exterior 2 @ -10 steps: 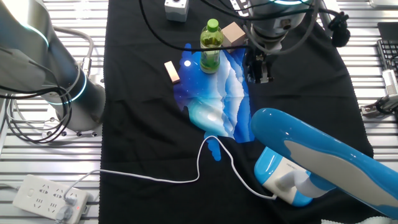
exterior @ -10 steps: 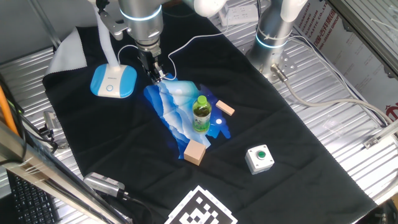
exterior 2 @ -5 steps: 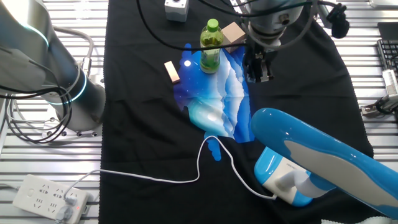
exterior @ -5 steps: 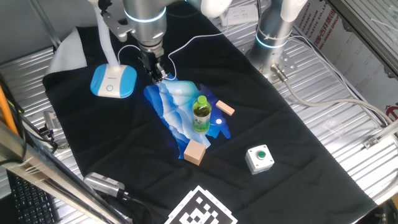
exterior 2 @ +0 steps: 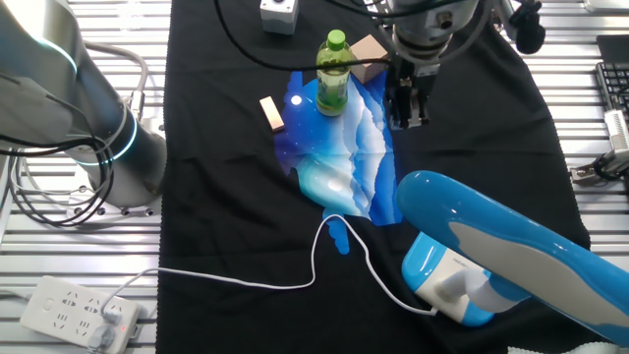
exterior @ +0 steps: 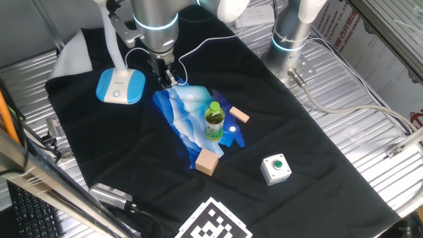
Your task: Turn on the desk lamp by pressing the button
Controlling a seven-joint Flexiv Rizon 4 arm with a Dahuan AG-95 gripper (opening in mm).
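The desk lamp has a light-blue base (exterior: 120,86) with a white top panel and a white neck (exterior: 111,39) rising at the back left. In the other fixed view its base (exterior 2: 440,278) is at the bottom right, under its large blue and white head (exterior 2: 511,246). My gripper (exterior: 166,79) hangs fingers down just right of the base, above the black cloth at the edge of the blue patterned sheet. It also shows in the other fixed view (exterior 2: 408,113). It holds nothing that I can see. No view shows a clear gap or contact between the fingertips.
A blue patterned sheet (exterior: 188,116) carries a green bottle (exterior: 213,120) and two wooden blocks (exterior: 207,161) (exterior: 239,116). A white box with a green button (exterior: 275,168) sits front right. The lamp's white cable (exterior 2: 295,280) loops over the cloth. A second arm's base (exterior: 291,33) stands at the back.
My gripper has tilted slightly, staying right of the lamp base over the sheet's edge. Nothing else has moved.
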